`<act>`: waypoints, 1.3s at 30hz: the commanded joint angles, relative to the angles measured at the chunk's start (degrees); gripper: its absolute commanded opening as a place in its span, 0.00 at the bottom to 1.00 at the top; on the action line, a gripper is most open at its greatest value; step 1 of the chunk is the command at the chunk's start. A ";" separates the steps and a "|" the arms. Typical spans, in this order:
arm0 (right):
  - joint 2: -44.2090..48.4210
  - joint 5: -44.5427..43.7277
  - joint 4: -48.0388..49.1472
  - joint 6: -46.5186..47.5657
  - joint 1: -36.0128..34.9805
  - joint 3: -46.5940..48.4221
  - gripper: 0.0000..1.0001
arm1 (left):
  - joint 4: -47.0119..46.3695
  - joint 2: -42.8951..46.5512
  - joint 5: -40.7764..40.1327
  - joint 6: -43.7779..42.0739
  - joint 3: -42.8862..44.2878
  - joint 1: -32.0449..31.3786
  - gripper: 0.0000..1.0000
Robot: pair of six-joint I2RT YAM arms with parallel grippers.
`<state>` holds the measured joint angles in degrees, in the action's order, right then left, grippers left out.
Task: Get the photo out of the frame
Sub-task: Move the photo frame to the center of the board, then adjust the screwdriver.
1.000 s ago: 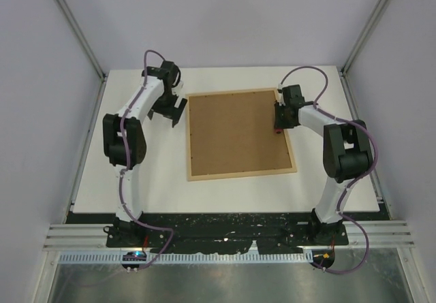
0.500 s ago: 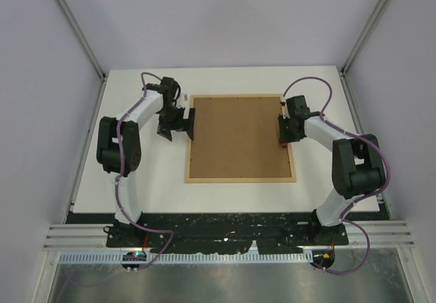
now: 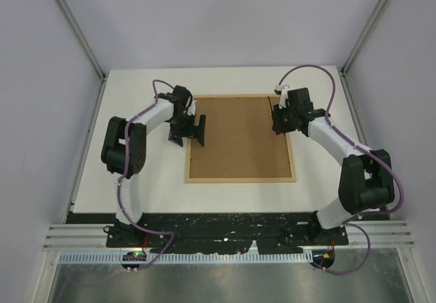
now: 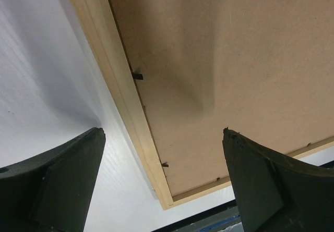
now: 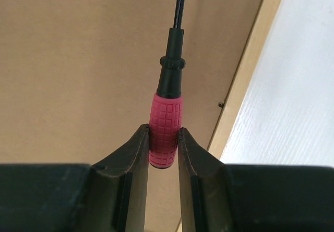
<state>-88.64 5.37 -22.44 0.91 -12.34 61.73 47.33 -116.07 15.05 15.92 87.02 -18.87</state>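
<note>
The frame (image 3: 240, 139) lies back up on the white table, its brown fibreboard panel inside a light-wood rim. The photo is hidden under that panel. My left gripper (image 3: 191, 129) hangs open over the frame's left rim; in the left wrist view the left gripper (image 4: 163, 133) has the rim (image 4: 125, 101) running between its wide-apart fingers. My right gripper (image 3: 279, 121) is above the frame's right side. In the right wrist view the right gripper (image 5: 164, 130) is shut on the red handle of a screwdriver (image 5: 167, 112), whose black shaft points out over the panel.
Small black retaining tabs (image 4: 137, 76) sit along the inside of the left rim, another (image 4: 164, 165) nearer the corner, and one (image 5: 221, 105) on the right rim. White table (image 3: 136, 180) surrounds the frame; a black strip (image 3: 231, 222) runs along the near edge.
The frame turned from slightly skewed to square. My left gripper moved right from beside the frame to over its left rim. The right gripper shifted a little inward, still holding the screwdriver.
</note>
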 commanded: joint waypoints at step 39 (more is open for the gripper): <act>10.16 10.36 4.86 4.19 -0.85 -0.83 0.08 | -16.30 2.69 11.84 1.22 -9.33 -1.43 0.94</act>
<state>-80.86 14.28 -20.14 3.36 -13.02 60.71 34.72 -113.27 23.57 18.79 79.31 -20.69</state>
